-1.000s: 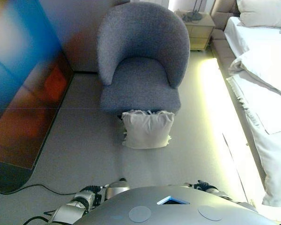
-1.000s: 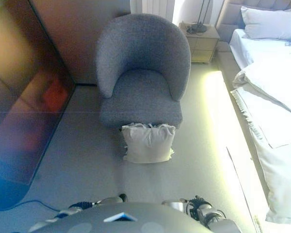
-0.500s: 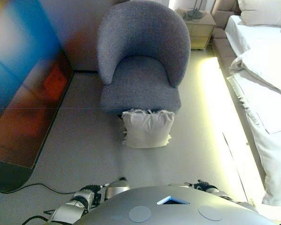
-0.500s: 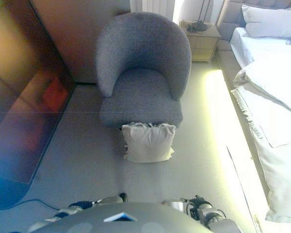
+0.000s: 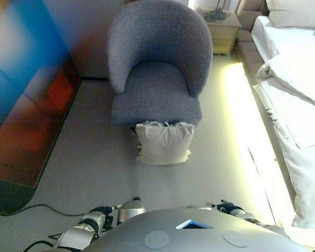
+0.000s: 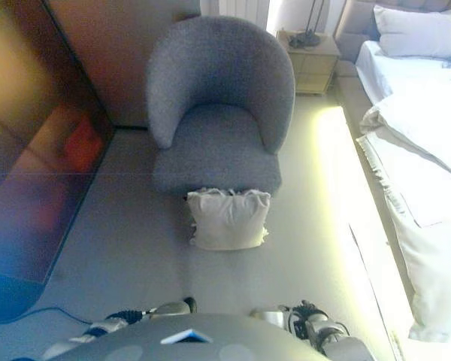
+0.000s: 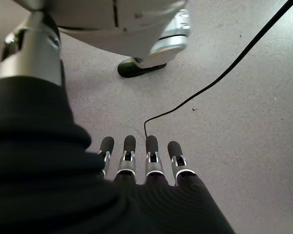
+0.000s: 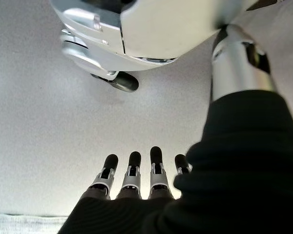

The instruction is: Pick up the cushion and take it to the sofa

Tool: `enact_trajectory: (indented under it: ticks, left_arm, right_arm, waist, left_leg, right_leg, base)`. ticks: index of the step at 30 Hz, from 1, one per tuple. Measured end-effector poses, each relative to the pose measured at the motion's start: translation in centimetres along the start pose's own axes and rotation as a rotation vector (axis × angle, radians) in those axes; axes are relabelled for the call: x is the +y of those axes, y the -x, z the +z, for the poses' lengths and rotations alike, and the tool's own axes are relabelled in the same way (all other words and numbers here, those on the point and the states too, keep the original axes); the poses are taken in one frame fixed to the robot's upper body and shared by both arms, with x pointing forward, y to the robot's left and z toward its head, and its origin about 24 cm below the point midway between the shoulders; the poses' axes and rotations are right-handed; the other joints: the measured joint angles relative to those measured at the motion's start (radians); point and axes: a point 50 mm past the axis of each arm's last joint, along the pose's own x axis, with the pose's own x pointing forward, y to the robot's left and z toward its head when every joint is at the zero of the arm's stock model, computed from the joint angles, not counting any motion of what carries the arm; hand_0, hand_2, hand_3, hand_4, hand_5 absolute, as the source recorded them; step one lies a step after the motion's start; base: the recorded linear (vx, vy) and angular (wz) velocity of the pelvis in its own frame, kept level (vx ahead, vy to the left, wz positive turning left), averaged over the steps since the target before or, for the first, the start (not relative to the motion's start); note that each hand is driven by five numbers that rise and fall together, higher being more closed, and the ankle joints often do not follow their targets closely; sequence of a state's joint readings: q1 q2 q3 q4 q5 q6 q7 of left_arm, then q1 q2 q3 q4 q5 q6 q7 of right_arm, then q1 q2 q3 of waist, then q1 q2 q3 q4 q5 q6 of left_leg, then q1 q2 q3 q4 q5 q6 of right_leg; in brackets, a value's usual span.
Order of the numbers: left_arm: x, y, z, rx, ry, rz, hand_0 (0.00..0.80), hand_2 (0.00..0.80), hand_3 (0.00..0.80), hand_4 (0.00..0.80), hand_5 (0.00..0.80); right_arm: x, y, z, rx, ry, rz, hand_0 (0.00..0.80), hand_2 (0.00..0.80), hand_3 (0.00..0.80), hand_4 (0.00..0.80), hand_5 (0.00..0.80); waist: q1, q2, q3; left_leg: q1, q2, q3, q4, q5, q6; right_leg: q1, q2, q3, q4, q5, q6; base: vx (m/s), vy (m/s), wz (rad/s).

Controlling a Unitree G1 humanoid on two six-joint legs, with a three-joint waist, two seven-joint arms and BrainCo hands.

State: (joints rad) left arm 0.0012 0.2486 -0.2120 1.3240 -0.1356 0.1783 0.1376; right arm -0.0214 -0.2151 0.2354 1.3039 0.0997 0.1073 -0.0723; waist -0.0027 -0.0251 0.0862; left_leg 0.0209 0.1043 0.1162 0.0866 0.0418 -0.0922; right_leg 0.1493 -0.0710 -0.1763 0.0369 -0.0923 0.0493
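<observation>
A cream cushion [image 5: 164,143] with frilled edges stands on the grey floor and leans against the front of a grey tub armchair [image 5: 157,68]. It is ahead of me, near the middle of the eye views. My left hand [image 7: 151,178] hangs low at my side above the floor, fingers straight and holding nothing. My right hand [image 8: 134,183] hangs the same way at my other side, fingers straight and empty. Both hands are far from the cushion.
A bed [image 5: 299,94] with white bedding runs along the right, with a lit strip at its base. A wooden nightstand [image 5: 223,26] stands behind the armchair to the right. A dark glossy panel [image 5: 26,105] lines the left side.
The whole picture has shifted slightly, so the camera moved a little. The cushion, the armchair and both hands stay as they were.
</observation>
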Motion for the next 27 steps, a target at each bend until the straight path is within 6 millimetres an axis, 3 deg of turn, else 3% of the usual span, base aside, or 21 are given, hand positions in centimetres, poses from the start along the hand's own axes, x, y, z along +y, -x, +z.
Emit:
enact_trajectory:
  ticks: [1, 2, 4, 6, 8, 10, 13, 14, 15, 16, 17, 18, 20, 21, 24, 27]
  left_arm:
    - [0.5, 0.0, 0.8, -0.027, 0.017, 0.015, 0.0, 0.0, 0.0, 0.0, 0.0]
    - [1.1, 0.0, 2.0, -0.057, 0.047, 0.032, 0.0, 0.0, 0.0, 0.0, 0.0]
    - [1.2, 0.0, 2.2, -0.068, 0.09, 0.019, 0.0, 0.0, 0.0, 0.0, 0.0]
    - [0.2, 0.0, 1.4, -0.042, 0.088, -0.007, 0.0, 0.0, 0.0, 0.0, 0.0]
    - [-0.4, 0.1, 1.2, -0.026, 0.087, -0.023, 0.0, 0.0, 0.0, 0.0, 0.0]
    - [-0.9, 0.1, 1.0, -0.01, 0.087, -0.04, 0.0, 0.0, 0.0, 0.0, 0.0]
    - [-1.4, 0.2, 0.9, -0.003, 0.097, -0.061, 0.0, 0.0, 0.0, 0.0, 0.0]
    - [-1.7, 0.2, 0.9, 0.0, 0.098, -0.069, 0.0, 0.0, 0.0, 0.0, 0.0]
    - [-2.2, 0.2, 0.5, 0.01, 0.102, -0.08, 0.0, 0.0, 0.0, 0.0, 0.0]
    - [-2.8, 0.3, -0.1, 0.028, 0.113, -0.095, 0.0, 0.0, 0.0, 0.0, 0.0]
    - [-2.3, 0.2, -0.1, 0.022, 0.116, -0.085, 0.0, 0.0, 0.0, 0.0, 0.0]
    - [-1.5, 0.1, -0.7, 0.027, 0.118, -0.064, 0.0, 0.0, 0.0, 0.0, 0.0]
    - [0.1, -0.1, -1.6, 0.054, 0.118, -0.023, 0.0, 0.0, 0.0, 0.0, 0.0]
    - [0.8, -0.1, -1.6, 0.056, 0.121, -0.008, 0.0, 0.0, 0.0, 0.0, 0.0]
    - [-0.4, 0.0, -0.3, 0.03, 0.13, -0.037, 0.0, 0.0, 0.0, 0.0, 0.0]
    - [-0.4, 0.1, 0.5, 0.013, 0.123, -0.042, 0.0, 0.0, 0.0, 0.0, 0.0]
  right_arm:
    - [0.1, 0.0, 1.0, -0.018, 0.007, 0.002, 0.0, 0.0, 0.0, 0.0, 0.0]
    - [0.1, 0.0, 1.6, -0.031, 0.011, 0.003, 0.0, 0.0, 0.0, 0.0, 0.0]
    - [-0.6, 0.0, 1.7, -0.023, 0.017, -0.013, 0.0, 0.0, 0.0, 0.0, 0.0]
    - [-1.5, -0.1, 1.3, -0.005, 0.024, -0.032, 0.0, 0.0, 0.0, 0.0, 0.0]
    - [-1.5, -0.1, 1.0, 0.007, 0.036, -0.029, 0.0, 0.0, 0.0, 0.0, 0.0]
    - [-1.6, -0.1, 0.8, 0.014, 0.051, -0.03, 0.0, 0.0, 0.0, 0.0, 0.0]
    - [-1.7, -0.1, 0.3, 0.035, 0.052, -0.036, 0.0, 0.0, 0.0, 0.0, 0.0]
    - [-1.8, -0.1, 0.1, 0.039, 0.054, -0.037, 0.0, 0.0, 0.0, 0.0, 0.0]
    - [-2.0, -0.1, -0.1, 0.045, 0.063, -0.042, 0.0, 0.0, 0.0, 0.0, 0.0]
    - [-2.5, -0.1, -0.1, 0.052, 0.077, -0.055, 0.0, 0.0, 0.0, 0.0, 0.0]
    - [-1.6, -0.1, 0.5, 0.038, 0.075, -0.034, 0.0, 0.0, 0.0, 0.0, 0.0]
    - [-0.4, -0.1, 0.1, 0.047, 0.071, -0.007, 0.0, 0.0, 0.0, 0.0, 0.0]
    - [1.2, 0.0, -0.4, 0.063, 0.064, 0.03, 0.0, 0.0, 0.0, 0.0, 0.0]
    - [1.4, 0.0, -0.4, 0.067, 0.049, 0.035, 0.0, 0.0, 0.0, 0.0, 0.0]
    - [0.8, 0.0, 0.0, 0.069, 0.041, 0.017, 0.0, 0.0, 0.0, 0.0, 0.0]
    - [0.9, 0.0, -1.1, 0.106, 0.04, 0.018, 0.0, 0.0, 0.0, 0.0, 0.0]
  waist:
    - [0.007, -0.017, 0.024]
    - [0.018, -0.043, 0.041]
    - [0.047, -0.065, 0.061]
    - [0.053, -0.042, 0.068]
    - [0.053, -0.032, 0.076]
    - [0.075, -0.011, 0.089]
    - [0.091, 0.02, 0.099]
    - [0.108, 0.031, 0.094]
    - [0.128, 0.051, 0.081]
    - [0.158, 0.099, 0.071]
    - [0.167, 0.082, 0.083]
    - [0.162, 0.05, 0.076]
    - [0.166, -0.041, 0.03]
    - [0.168, -0.071, 0.026]
    - [0.159, -0.054, 0.019]
    - [0.153, -0.019, 0.0]
  left_leg:
    - [-0.06, -0.004, -0.012, 0.091, 0.011, -0.022]
    - [-0.095, -0.011, -0.013, 0.137, 0.061, -0.046]
    - [-0.124, -0.024, -0.013, 0.188, 0.139, -0.034]
    - [-0.134, -0.038, -0.007, 0.216, 0.09, -0.031]
    - [-0.114, -0.061, 0.007, 0.091, 0.063, -0.052]
    - [-0.088, -0.065, 0.022, -0.05, 0.066, -0.05]
    - [-0.065, -0.037, 0.022, -0.142, 0.064, -0.059]
    - [-0.058, -0.024, 0.023, -0.118, 0.047, -0.075]
    - [-0.056, -0.005, 0.021, -0.088, 0.01, -0.103]
    - [-0.047, 0.024, 0.035, -0.093, 0.011, -0.059]
    - [-0.023, 0.018, 0.06, -0.086, 0.032, -0.031]
    - [-0.016, 0.003, 0.084, -0.078, 0.033, -0.008]
    - [-0.016, -0.048, 0.139, -0.041, 0.013, 0.063]
    - [-0.03, -0.07, 0.153, 0.004, -0.019, 0.068]
    - [-0.09, -0.075, 0.121, 0.142, -0.112, 0.08]
    - [-0.061, -0.078, 0.105, 0.087, -0.105, 0.103]
  right_leg:
    - [-0.052, -0.007, 0.02, 0.075, -0.03, -0.016]
    - [-0.08, -0.028, 0.035, 0.108, -0.037, -0.03]
    - [-0.081, -0.049, 0.047, 0.102, -0.024, -0.049]
    - [-0.072, -0.05, 0.047, 0.094, -0.019, -0.058]
    - [-0.066, -0.044, 0.062, 0.047, -0.012, -0.069]
    - [-0.031, -0.025, 0.083, -0.034, 0.005, -0.095]
    - [0.018, 0.001, 0.125, -0.095, 0.008, -0.098]
    - [0.019, 0.0, 0.143, -0.099, 0.007, -0.096]
    - [0.041, 0.009, 0.179, -0.136, -0.006, -0.074]
    - [0.031, 0.038, 0.192, -0.068, -0.027, -0.054]
    - [0.01, 0.039, 0.188, 0.092, -0.069, -0.021]
    - [0.013, 0.029, 0.182, 0.2, -0.126, -0.017]
    - [0.079, -0.024, 0.166, 0.142, -0.167, -0.026]
    - [0.113, -0.054, 0.17, 0.078, -0.178, -0.006]
    - [0.138, -0.059, 0.166, 0.045, -0.151, 0.016]
    - [0.059, -0.055, 0.16, 0.214, -0.143, 0.032]
  base:
    - [0.016, -0.091, -0.13]
    - [0.075, -0.025, -0.21]
    - [0.16, 0.027, -0.31]
    - [0.334, 0.078, -0.12]
    - [0.417, 0.093, -0.01]
    - [0.445, 0.09, -0.1]
    - [0.503, 0.113, -0.02]
    - [0.516, 0.12, -0.47]
    - [0.591, 0.145, -0.77]
    - [0.505, 0.132, -0.74]
    - [0.528, 0.161, -0.58]
    - [0.526, 0.177, -0.24]
    - [0.516, 0.178, -0.21]
    - [0.479, 0.156, -0.3]
    - [0.416, 0.156, -0.12]
    - [0.405, 0.155, 0.12]
